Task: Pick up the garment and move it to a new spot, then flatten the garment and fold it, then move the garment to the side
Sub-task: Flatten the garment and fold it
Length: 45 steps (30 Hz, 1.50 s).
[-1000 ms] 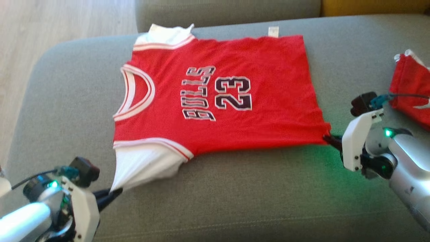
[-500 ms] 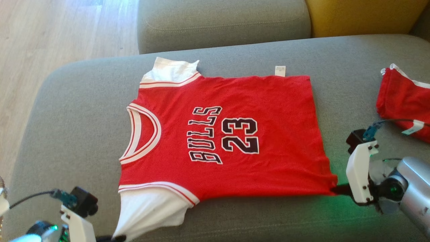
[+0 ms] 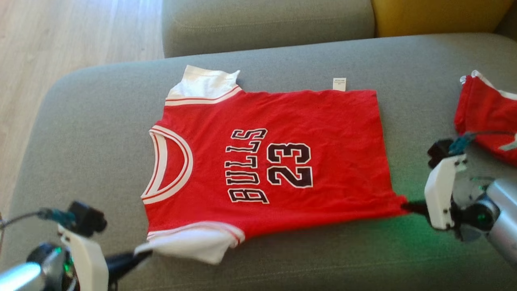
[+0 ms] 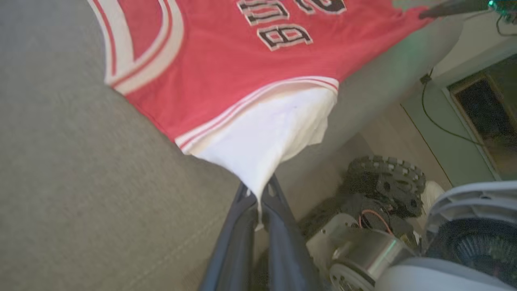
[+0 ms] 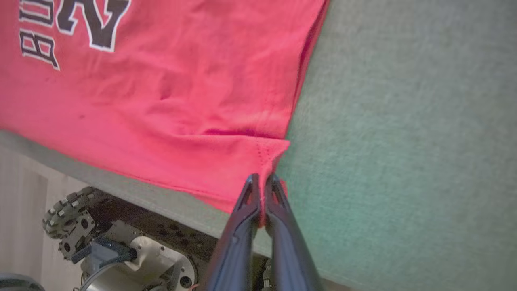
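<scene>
Two corners are pinched. Head view: the jersey (image 3: pixel 282 133) lies print-up on the grey sofa (image 3: pixel 80 141). The left fingers (image 3: pixel 137 256), at 7 o'clock, grip the white sleeve (image 3: pixel 194 246); the right fingers (image 3: pixel 410 207), at 4 o'clock, grip the hem corner (image 3: pixel 398 201). The sleeve, stretched taut half a second ago, now is lifted and bunches toward the body, so the fold looks to be starting.

Left wrist view: fingers closed on the sleeve tip.

Right wrist view: fingers closed on the hem.

A red cloth (image 3: pixel 484 109) at 3 o'clock is cut off.

jersey (image 3: pixel 335 133) tag (image 3: pixel 339 84) print too small, second red garment (image 3: pixel 484 115) cut by right edge
</scene>
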### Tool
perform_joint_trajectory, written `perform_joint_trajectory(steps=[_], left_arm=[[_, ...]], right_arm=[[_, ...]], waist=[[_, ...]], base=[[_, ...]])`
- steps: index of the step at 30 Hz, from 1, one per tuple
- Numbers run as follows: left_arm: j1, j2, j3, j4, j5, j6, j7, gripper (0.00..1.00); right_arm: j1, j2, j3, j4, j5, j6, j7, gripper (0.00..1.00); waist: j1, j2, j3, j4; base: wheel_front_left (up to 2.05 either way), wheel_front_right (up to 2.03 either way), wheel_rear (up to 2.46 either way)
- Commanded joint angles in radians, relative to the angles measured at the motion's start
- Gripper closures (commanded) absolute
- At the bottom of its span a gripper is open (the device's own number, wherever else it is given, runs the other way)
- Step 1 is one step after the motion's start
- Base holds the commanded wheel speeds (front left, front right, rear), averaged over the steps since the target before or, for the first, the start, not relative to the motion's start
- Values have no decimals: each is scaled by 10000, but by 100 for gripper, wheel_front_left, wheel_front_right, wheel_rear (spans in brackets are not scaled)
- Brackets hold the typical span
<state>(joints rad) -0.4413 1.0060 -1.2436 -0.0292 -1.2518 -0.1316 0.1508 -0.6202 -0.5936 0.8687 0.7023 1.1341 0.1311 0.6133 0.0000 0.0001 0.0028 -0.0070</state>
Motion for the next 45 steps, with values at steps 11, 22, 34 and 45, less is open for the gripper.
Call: perform_joint_trajectory(steps=[11,22,34,45], left_arm=[[-1934,-163,1637,832,754,180,-1529,100],[-3093,-1240,1691,2373,1825,303,-1770,100],[-3760,-2212,1630,4072,2505,721,-2052,34],[-3813,-3254,3012,5191,2583,2320,-4019,0]], right_arm=[[-1388,568,-760,460,-436,-4,-955,100],[-2240,1236,-842,1148,-1077,-4,-1927,100],[-2646,1659,-909,1772,-1203,-4,-2838,0],[-2796,1577,-1190,2783,-1681,-4,-4618,0]], waist=[[0,-1,915,-189],[0,-1,1889,-352],[0,-1,2443,-424],[0,-1,2137,-467]], base=[[0,0,0],[0,0,0],[0,0,0],[0,0,0]])
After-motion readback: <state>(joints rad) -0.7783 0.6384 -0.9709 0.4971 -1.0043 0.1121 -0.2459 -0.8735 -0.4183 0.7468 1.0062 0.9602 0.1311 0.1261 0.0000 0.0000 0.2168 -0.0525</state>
